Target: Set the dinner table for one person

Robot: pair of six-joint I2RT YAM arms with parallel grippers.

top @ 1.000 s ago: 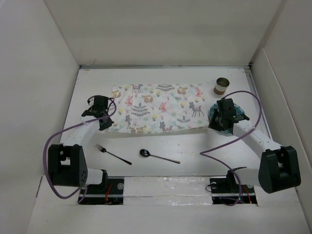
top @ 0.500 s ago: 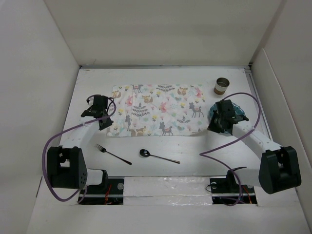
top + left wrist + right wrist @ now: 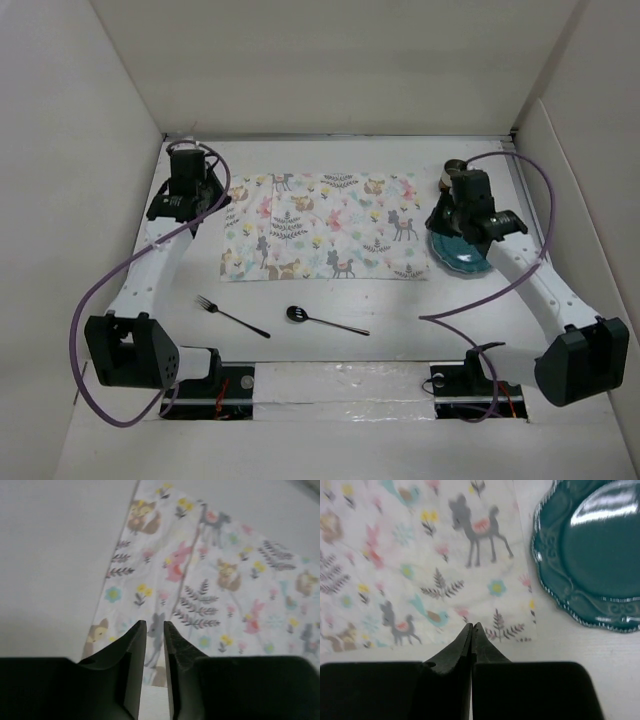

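Both arms have swung toward the far side of the plain white matte dinner table (image 3: 330, 305) since a second ago, and the rectangular mat printed with pastel animals and leaves (image 3: 325, 226) now lies flat. Left gripper (image 3: 155, 635) hovers over the mat's left edge, jaws a narrow slit apart, holding nothing. Right gripper (image 3: 472, 632) is closed and seemingly empty, beside the scalloped teal plate (image 3: 592, 555). A black fork (image 3: 231, 316) and spoon (image 3: 326, 320) lie nearer.

Plate (image 3: 600, 560) cropped at frame edge
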